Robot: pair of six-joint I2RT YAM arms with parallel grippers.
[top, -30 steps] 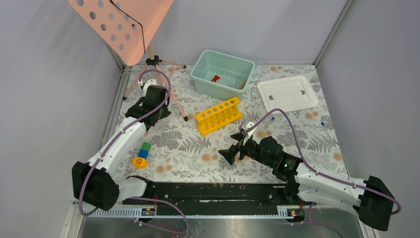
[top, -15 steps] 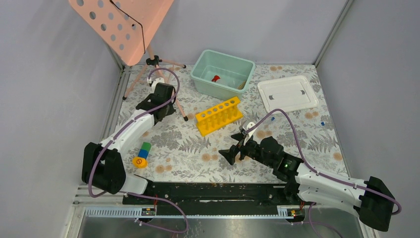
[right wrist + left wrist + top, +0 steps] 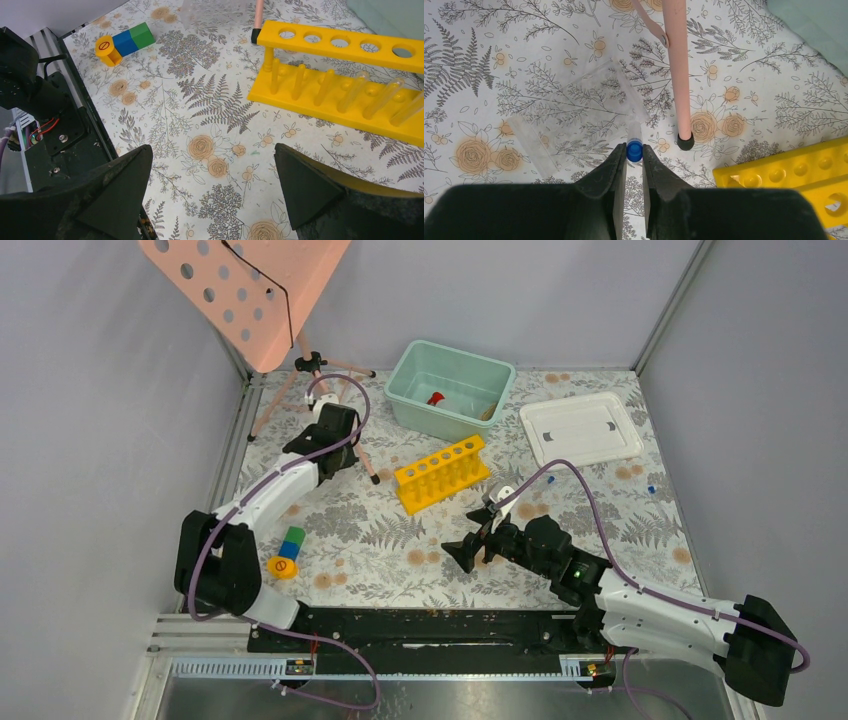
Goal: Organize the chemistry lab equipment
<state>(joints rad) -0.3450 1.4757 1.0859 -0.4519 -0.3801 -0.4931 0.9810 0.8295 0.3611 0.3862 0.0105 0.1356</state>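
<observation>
Left gripper [image 3: 634, 148] pinches blue-capped tube [image 3: 634, 144], far-left part of counter. Right gripper [image 3: 212, 149] spread wide, empty.

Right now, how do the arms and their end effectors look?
The left arm and right arm have white links and black joints; a purple cable loops along each. The left end effector and right end effector are black, with two wedge-shaped fingers. A green light shows near the right wrist.

Left claw [image 3: 634, 149] pinched nearly closed; right claw [image 3: 213, 150] gapes wide.
</observation>
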